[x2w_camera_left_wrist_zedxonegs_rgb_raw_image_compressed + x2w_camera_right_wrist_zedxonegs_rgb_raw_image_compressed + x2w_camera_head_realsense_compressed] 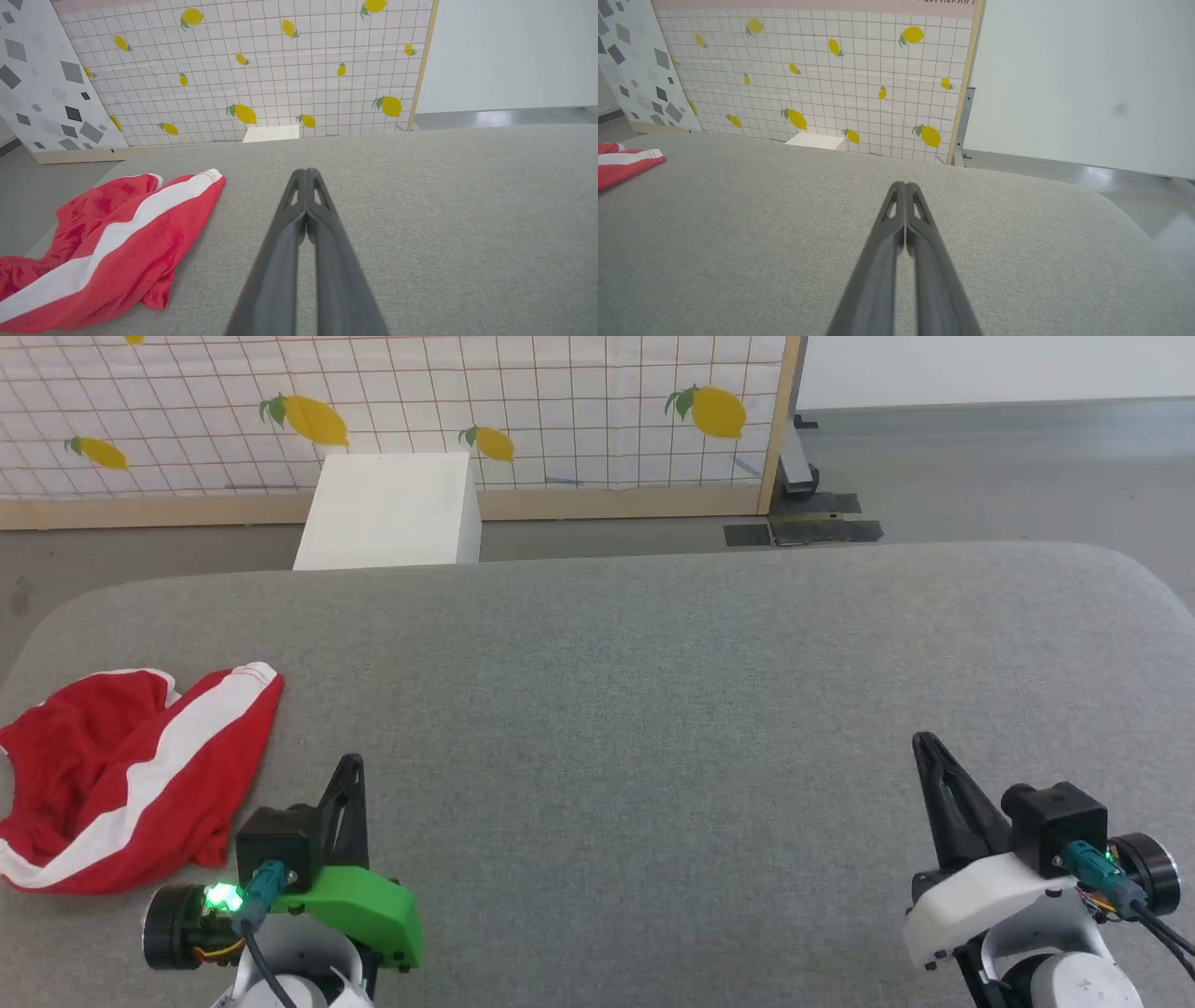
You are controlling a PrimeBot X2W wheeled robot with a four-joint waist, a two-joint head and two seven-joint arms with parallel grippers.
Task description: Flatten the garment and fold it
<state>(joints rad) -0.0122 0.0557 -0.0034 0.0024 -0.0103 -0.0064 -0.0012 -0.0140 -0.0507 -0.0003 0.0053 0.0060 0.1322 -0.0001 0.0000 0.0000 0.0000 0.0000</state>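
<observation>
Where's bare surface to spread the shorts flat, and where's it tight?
Free: the grey padded surface from the garment across to the right rim, including the wide stretch between the shut left gripper and shut right gripper. Tight: the near-left corner, where the crumpled garment lies just left of the left gripper.

The garment [121,775] is cut off by the left edge of the head view. The far edge of the counter [653,709] hides the bottom of the white box [387,509].
</observation>
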